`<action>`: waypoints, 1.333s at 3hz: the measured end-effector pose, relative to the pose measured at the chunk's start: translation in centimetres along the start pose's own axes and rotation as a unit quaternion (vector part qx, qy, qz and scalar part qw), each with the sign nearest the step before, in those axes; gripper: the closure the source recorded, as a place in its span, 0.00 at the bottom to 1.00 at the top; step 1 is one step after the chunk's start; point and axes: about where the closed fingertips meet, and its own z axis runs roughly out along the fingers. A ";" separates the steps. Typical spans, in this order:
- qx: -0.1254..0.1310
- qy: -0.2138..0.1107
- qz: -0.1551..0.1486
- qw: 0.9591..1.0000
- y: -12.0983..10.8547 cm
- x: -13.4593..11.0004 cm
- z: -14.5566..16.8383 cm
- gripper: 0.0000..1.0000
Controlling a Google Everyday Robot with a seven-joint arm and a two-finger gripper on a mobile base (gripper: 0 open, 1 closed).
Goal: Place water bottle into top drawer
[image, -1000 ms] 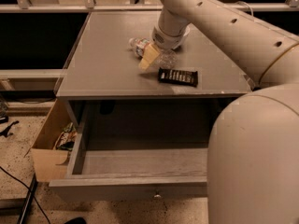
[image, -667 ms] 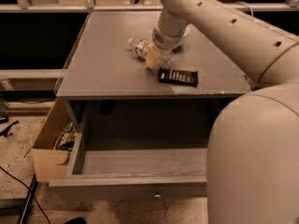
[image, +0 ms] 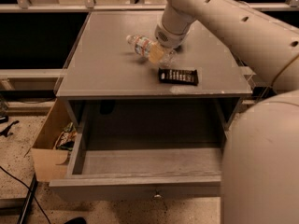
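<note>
One bottle in the claw, one drawer pulled open

The pale arm comes in from 2 o'clock, crosses the back right corner of the grey surface and bends down at a round wrist near the middle. Below the wrist the claw is closed on the water bottle, with one pale yellow pad lying against the clear body. The bottle is tilted, its white cap toward 10 o'clock and its base under the claw, and a soft shadow sits on the surface just beneath it. The robot's rounded body fills the 4 to 5 o'clock corner of the view.

At 5 o'clock from the bottle, near but apart, a flat dark packet lies on the surface. At 6 o'clock the top drawer stands open under the front edge of the surface, grey inside, with a small round knob on its front. At 8 o'clock a tan cardboard box stands against the drawer's left side, with some clutter in it. The floor is pale and speckled, and a dark cable runs over it at 7 o'clock.

Counted: one water bottle, one dark packet, one open drawer, one knob, one box
</note>
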 end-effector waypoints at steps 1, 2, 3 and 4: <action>0.006 -0.014 -0.021 1.000 -0.1 0.9 -2.5 1.00; 0.002 -0.033 -0.049 0.998 -0.5 3.3 -5.0 1.00; -0.019 -0.057 -0.080 0.995 -0.6 6.7 -7.3 1.00; -0.051 -0.078 -0.111 0.989 -0.9 11.2 -9.7 1.00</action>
